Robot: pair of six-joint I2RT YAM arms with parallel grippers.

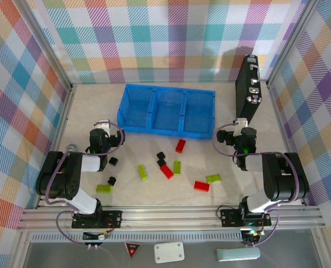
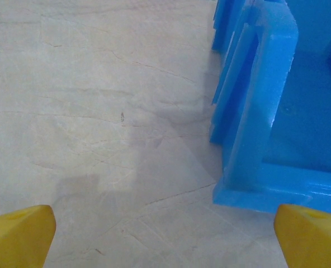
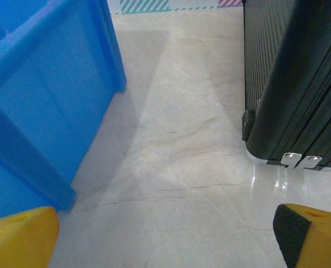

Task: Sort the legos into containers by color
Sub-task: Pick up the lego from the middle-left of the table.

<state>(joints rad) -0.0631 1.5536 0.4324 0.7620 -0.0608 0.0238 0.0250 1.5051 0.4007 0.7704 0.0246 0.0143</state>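
Blue tray point(image 1: 168, 133) sits at the far side of the counter point(image 1: 93, 109), its long axis running left to right, three compartments abreast. Red, lime and black legos point(image 1: 166, 171) lie scattered on the counter before it, pointing various ways. Wide open and empty, the left end effector point(image 2: 165, 234) and right end effector point(image 3: 165, 234) have yellow fingertips cropped at the frame's bottom.

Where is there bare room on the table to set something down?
Bare tabletop lies left of the blue plastic three-compartment tray, and between that tray and the black case with silver latches. It is crowded in front of the tray, where small red, lime-green and black lego bricks lie scattered.
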